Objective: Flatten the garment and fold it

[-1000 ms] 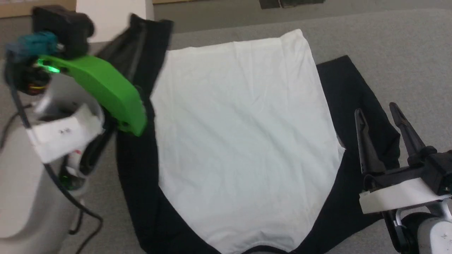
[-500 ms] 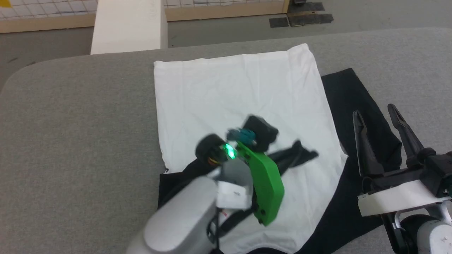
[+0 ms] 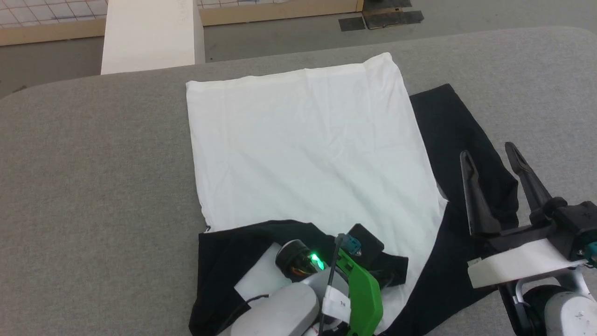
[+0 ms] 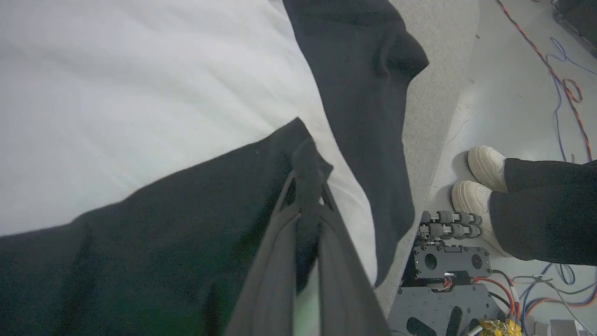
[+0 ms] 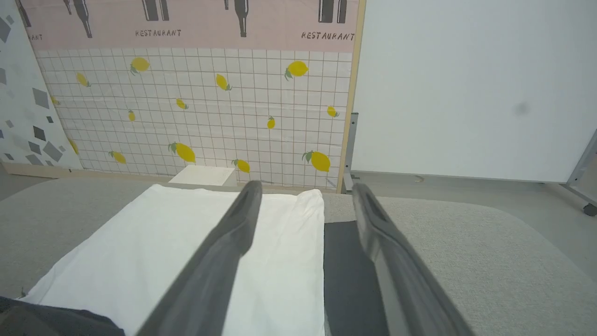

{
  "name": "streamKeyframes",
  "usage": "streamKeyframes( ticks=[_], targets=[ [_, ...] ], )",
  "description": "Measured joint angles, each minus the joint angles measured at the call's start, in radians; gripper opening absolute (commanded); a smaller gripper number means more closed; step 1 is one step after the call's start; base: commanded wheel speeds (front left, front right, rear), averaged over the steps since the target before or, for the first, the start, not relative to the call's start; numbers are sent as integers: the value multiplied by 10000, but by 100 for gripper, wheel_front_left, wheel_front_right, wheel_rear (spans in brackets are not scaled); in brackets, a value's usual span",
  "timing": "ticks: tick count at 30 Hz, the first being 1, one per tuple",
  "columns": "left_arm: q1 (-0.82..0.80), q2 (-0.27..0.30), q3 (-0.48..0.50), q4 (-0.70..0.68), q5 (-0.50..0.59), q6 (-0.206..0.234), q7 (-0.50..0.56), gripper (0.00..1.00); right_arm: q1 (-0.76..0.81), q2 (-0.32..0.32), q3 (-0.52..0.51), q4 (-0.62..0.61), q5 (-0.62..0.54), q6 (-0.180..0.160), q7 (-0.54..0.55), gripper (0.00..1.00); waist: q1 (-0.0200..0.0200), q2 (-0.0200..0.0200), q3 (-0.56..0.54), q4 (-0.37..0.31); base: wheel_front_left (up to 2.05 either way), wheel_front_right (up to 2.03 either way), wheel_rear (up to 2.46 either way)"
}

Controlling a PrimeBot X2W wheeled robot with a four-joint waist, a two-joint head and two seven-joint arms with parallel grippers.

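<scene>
Desk: What wording could be read?
Photographer: "RESTAURANT" was repeated in dark capitals along the pink band [image 5: 196, 18] topping the lemon-patterned wall panel [image 5: 210, 116]. A white tag [image 3: 336, 303] on the left arm was too small to read.

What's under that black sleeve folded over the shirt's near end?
The white panel runs out from beneath the black sleeve, which the left tool pinches. Directly under the sleeve is covered, so unseen.

1. I see the garment [image 3: 308, 154] white, sleeves black.
2. The desk [image 3: 93, 186] is plain grey.
3. The wall [image 5: 210, 107] has a white grid with yellow lemons.
4. My left arm's cover [image 3: 366, 298] is bright green.
</scene>
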Motion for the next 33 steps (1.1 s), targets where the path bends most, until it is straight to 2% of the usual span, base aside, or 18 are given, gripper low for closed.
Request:
streamKeyframes(
  ticks=[1, 5, 9, 12, 20, 26, 30, 33],
  targets=[
    [1, -23, -35, 82, -71, -17, -58, 100, 0, 0, 6, 21, 0, 0, 0, 100, 0, 0, -9, 4, 0, 0, 0],
    [10, -128, 234, -42, -727, -73, -529, 100, 0, -2, -23, 58, 12, 0, 0, 100, 0, 0, -88, 64, 0, 0, 0],
    [32, -127, 1118, -811, -1129, 86, -1440, 100, 6, -15, -159, 56, 12, 0, 2, 100, 0, 0, -147, 216, 0, 0, 0],
    [78, 253, 1942, -1492, -1152, 573, -2370, 100, 25, -38, -267, 67, 12, 0, 2, 100, 0, 0, -181, 355, 0, 0, 0],
    [909, 2061, 4688, -2023, -813, 2107, -5156, 100, 2, -121, -662, 510, 13, 0, 17, 100, 0, -1, -125, 716, 0, 0, 0],
    [1647, 2823, 6148, -2190, 35, 2734, -5536, 100, -718, -426, -1007, 1471, 115, 0, 236, 100, 0, -1, 161, 844, 0, 0, 0],
    [2180, 2755, 7315, -2932, 828, 2805, -5570, 100, -1754, -796, -1304, 2629, 408, 0, 468, 100, 0, 0, 487, 909, 0, 0, 0],
    [2554, 2529, 7969, -3264, 1191, 2594, -5570, 100, -2706, -1225, -1390, 3699, 675, 0, 940, 100, 1, -1, 790, 970, 0, 0, 0]
  ],
)
